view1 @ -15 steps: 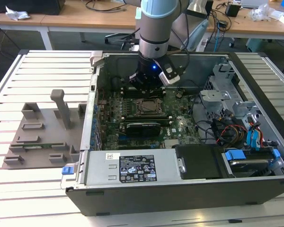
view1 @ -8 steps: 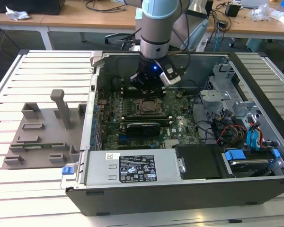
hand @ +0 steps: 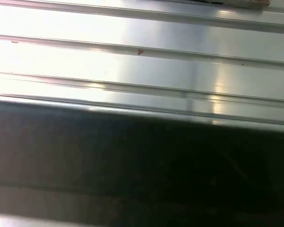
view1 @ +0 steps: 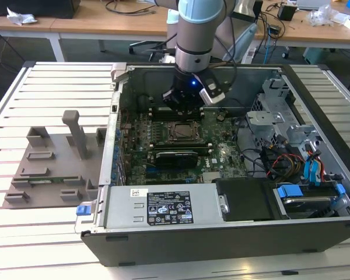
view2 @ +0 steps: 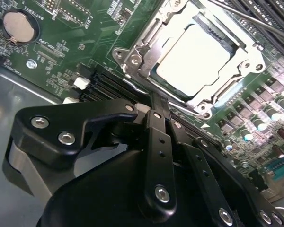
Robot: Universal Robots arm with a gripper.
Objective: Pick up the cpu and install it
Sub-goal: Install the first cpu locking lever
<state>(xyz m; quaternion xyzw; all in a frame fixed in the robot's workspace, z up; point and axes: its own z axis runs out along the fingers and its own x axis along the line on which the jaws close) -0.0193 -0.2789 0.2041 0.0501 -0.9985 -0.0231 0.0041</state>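
The jaws look drawn together with nothing between them: in the second wrist view the gripper (view2: 155, 98) shows its black links folded in to a narrow tip, and no chip is held there. In the exterior view the gripper (view1: 179, 111) hangs inside the open computer case (view1: 221, 239), just above the socket frame (view1: 169, 133) and slightly off it toward the far wall of the case.

The case lies on its side on a slatted metal table (view1: 46, 87), with the socket frame near the middle of its green motherboard (view1: 139, 158). A silver power supply (view1: 157, 204) sits well apart from the socket frame, on the near side. A long black expansion card (view1: 175, 156) lies just beside the socket frame on that same side.

In the second wrist view the socket frame (view2: 132, 59) is bright metal, and the cpu (view2: 194, 59) lies flat inside it. Its pale top plate is level, with the frame's edges all around it. The gripper's tip is just beside one edge of the socket frame and does not touch the cpu. A coin cell battery (view2: 20, 26) sits on the motherboard (view2: 61, 56), well apart from the socket frame.

By my reading, the pick-up and the placing are done, since the cpu rests in its seat and the jaws are empty. Whether the frame is latched down over it I cannot tell, so locking the frame may be what is left.
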